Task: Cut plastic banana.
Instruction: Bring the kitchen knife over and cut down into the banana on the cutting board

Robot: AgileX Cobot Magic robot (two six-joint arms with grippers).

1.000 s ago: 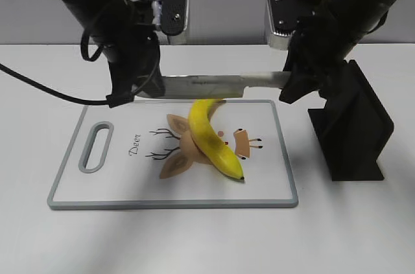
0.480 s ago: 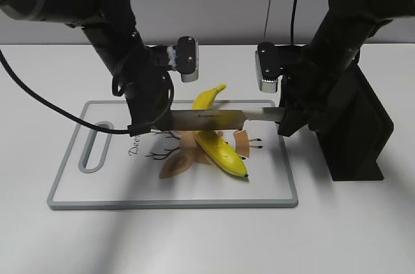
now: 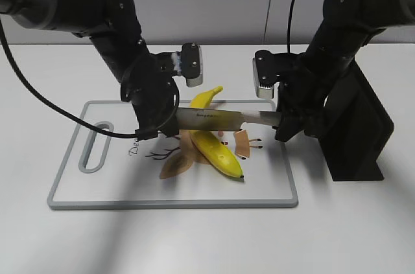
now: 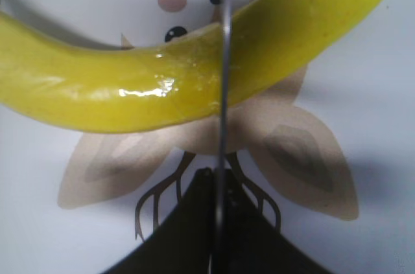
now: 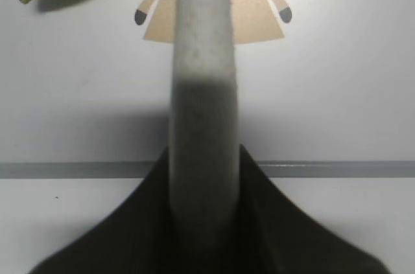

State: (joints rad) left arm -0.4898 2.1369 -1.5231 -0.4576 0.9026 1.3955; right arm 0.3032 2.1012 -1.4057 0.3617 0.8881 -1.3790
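Plastic banana (image 3: 213, 138) lies diagonally on cutting board (image 3: 97, 190) on white table (image 3: 194, 241), stem toward back, black tip toward front edge. Knife (image 3: 217, 118) spans horiz. across banana's mid section, blade pressed onto it. Left tool (image 3: 155, 122) clamps blade's tip end, just left of banana; right tool (image 3: 282, 122) grips the handle end, to banana's right near board's edge. In left wrist view blade's edge crosses the banana (image 4: 162, 86) approx. perpendicular. Black knife block (image 3: 356, 131) stands right of board.
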